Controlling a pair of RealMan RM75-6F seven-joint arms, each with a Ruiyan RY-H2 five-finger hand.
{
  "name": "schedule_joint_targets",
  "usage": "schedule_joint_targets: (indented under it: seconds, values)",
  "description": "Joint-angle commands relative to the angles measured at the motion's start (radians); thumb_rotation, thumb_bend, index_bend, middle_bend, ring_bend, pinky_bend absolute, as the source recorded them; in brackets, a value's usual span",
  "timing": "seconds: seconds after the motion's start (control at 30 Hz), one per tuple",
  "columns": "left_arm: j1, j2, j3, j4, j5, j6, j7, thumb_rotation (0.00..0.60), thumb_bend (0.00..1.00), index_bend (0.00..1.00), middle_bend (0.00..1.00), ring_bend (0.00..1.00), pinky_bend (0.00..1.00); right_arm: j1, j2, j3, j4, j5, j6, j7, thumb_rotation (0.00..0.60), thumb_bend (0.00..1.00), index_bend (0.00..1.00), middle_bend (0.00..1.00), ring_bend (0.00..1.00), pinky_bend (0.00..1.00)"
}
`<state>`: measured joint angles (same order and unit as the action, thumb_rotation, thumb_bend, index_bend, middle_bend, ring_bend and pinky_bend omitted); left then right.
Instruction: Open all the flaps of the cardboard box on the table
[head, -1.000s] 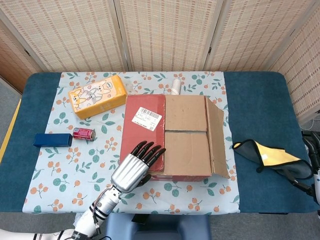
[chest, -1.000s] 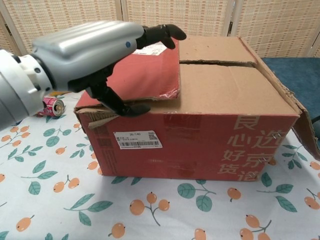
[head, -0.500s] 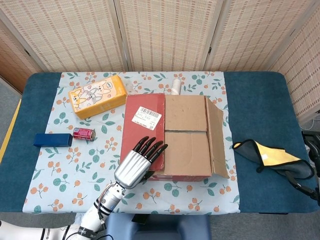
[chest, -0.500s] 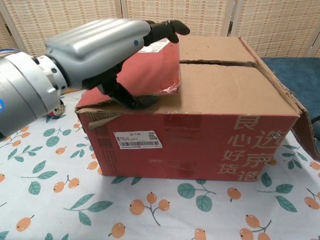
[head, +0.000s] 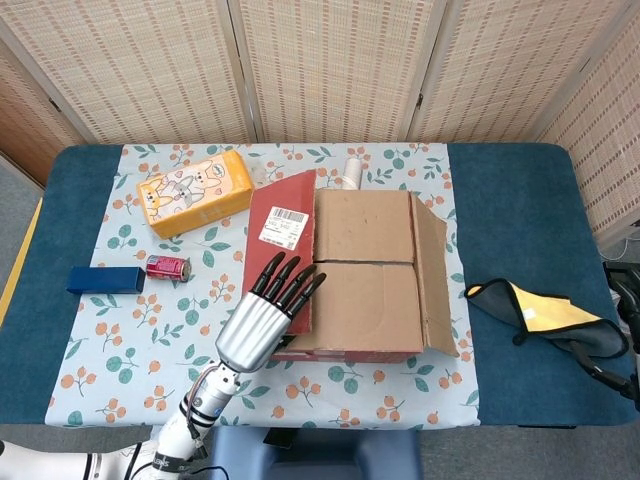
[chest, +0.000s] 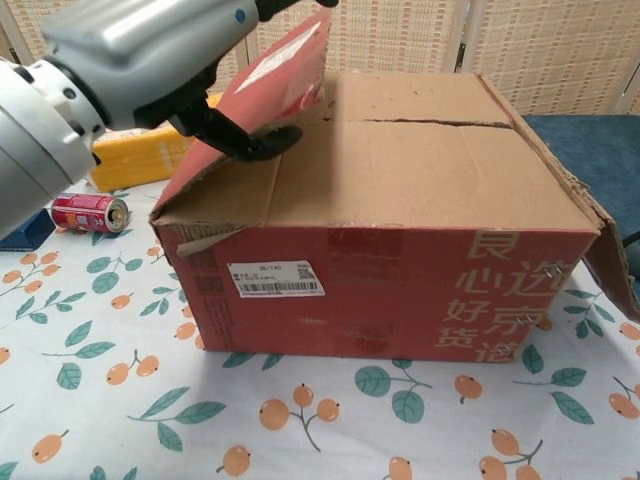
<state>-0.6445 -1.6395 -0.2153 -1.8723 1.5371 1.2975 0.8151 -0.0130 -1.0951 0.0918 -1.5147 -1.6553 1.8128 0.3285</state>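
The cardboard box sits on the table, red-printed on its sides with a white label on the front. Its red left flap is tilted up, label showing. Two brown inner flaps lie flat and closed. The right flap is folded outward.

- Both views are bright and evenly lit; the light is soft and seems to come from above.
- In the head view, shadows are faint and short: a thin dark edge under the cardboard box and beneath the left hand.
- In the chest view, the left hand is close to the lens, large and slightly soft, with a pale sheen on its silver shell.
- The box's printed front is sharp.
- No strong glare; colours look natural.
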Motion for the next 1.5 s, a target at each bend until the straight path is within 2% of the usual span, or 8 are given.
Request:
schedule_joint_targets:
  seconds: [0.03,0.3,0.53,0.7,0.9,1.03,1.23,1.5]
  values:
    - [0.013,0.015,-0.005,-0.002,0.033,0.038,0.023,0.6,0.4,0.0,0.16,0.06,0.07,-0.002,0.0,-0.001,-0.002,-0.003,0.002,-0.003,0.6,0.29,0.0,0.0,0.0,0.0]
    - [0.057,0.065,-0.028,-0.01,0.113,0.146,0.105,0.6,0.4,0.0,0.16,0.06,0.05,-0.008,0.002,-0.005,-0.012,-0.008,0.002,-0.014,0.6,0.29,0.0,0.0,0.0,0.0]
    - [0.115,0.119,-0.036,-0.025,0.143,0.229,0.095,0.6,0.4,0.0,0.16,0.05,0.05,-0.003,-0.003,-0.005,-0.012,-0.006,-0.012,-0.027,0.6,0.29,0.0,0.0,0.0,0.0]
    - [0.166,0.166,-0.044,-0.011,0.133,0.284,0.082,0.6,0.41,0.0,0.16,0.05,0.04,0.005,-0.01,-0.008,-0.01,-0.005,-0.036,-0.047,0.6,0.29,0.0,0.0,0.0,0.0]
    - [0.281,0.259,-0.03,0.001,0.014,0.35,0.008,0.6,0.4,0.0,0.16,0.05,0.03,0.033,-0.019,-0.012,-0.016,-0.001,-0.098,-0.082,0.6,0.29,0.0,0.0,0.0,0.0]
    - [0.369,0.336,0.021,0.022,-0.028,0.378,-0.19,0.6,0.41,0.0,0.16,0.05,0.03,0.083,-0.011,-0.002,-0.052,0.0,-0.175,-0.135,0.6,0.29,0.0,0.0,0.0,0.0]
    - [0.462,0.433,0.141,0.092,0.026,0.378,-0.454,0.6,0.41,0.0,0.16,0.06,0.06,0.223,0.006,0.057,-0.142,0.06,-0.382,-0.248,0.6,0.29,0.0,0.0,0.0,0.0]
    - [0.547,0.41,0.208,0.238,0.056,0.421,-0.58,0.6,0.4,0.0,0.16,0.05,0.04,0.425,-0.012,0.149,-0.252,0.217,-0.662,-0.389,0.6,0.29,0.0,0.0,0.0,0.0]
